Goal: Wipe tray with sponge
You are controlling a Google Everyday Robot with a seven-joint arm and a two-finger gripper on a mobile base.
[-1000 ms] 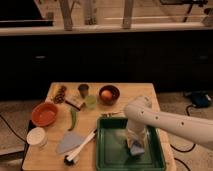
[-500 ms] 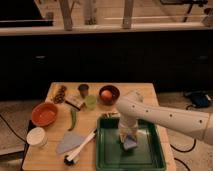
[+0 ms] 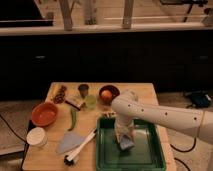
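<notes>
At the middle of the tray (image 3: 107, 150), the jaws stand narrow, closed on the sponge (image 3: 126, 145), which sticks out pale blue below them and presses on the tray's green floor

The gripper (image 3: 125, 137) points straight down over that spot, nearer the tray's far rim than its near one. The white arm (image 3: 165, 118) bends above it and runs off to the right edge of the view

The tray lies at the near right part of the wooden table (image 3: 141, 92), its long sides running toward the camera. Just left of it a brush (image 3: 80, 149) lies slantwise, its white handle aimed at the tray's far left corner and its dark bristles toward the near edge. A flat grey-blue cloth (image 3: 68, 143) lies touching the brush on its left, and a white cup (image 3: 37, 136) stands further left. Behind these an orange bowl (image 3: 44, 114) sits near the left edge, with a green chilli (image 3: 73, 119) beside it. Further back are a green cup (image 3: 90, 102), a dark cup (image 3: 83, 90) and a dark bowl (image 3: 108, 94) holding something round and orange
</notes>
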